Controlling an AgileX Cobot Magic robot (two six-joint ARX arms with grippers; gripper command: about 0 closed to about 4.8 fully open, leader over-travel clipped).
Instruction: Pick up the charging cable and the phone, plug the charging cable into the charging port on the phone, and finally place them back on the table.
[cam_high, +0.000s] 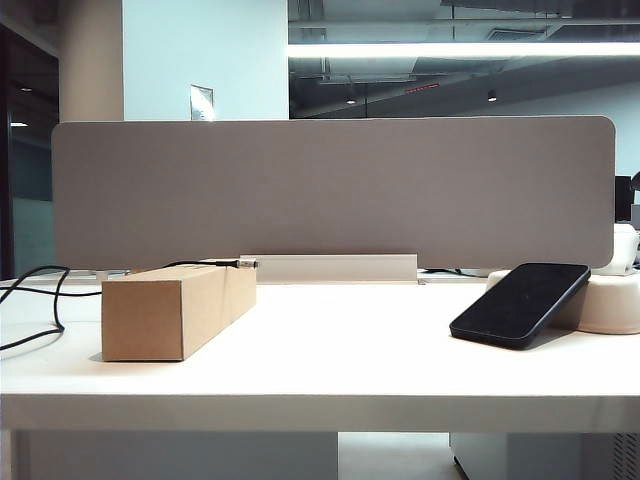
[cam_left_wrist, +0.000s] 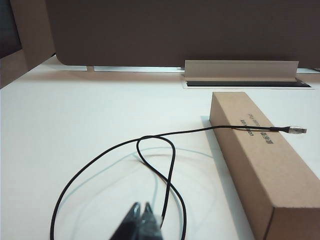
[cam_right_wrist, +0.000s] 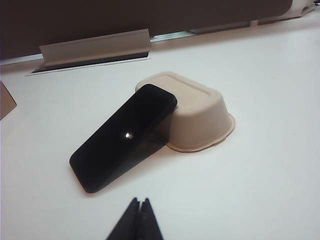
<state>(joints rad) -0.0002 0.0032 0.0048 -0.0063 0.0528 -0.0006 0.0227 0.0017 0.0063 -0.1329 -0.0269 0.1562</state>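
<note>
Both claws, left claw and right claw, sit pinched shut and empty; floppy charging cable loops just ahead of left, so grab near its stiff plug; slick phone ahead of right, propped on a tray, wants an edge grip.

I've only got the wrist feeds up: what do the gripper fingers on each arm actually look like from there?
Little shows. The left gripper appears as two black, tapering fingers meeting in a point. The right gripper looks the same: black, wedge-shaped tips pressed together. No markings, cables or arm links are visible, and neither arm appears in the exterior view.
</note>
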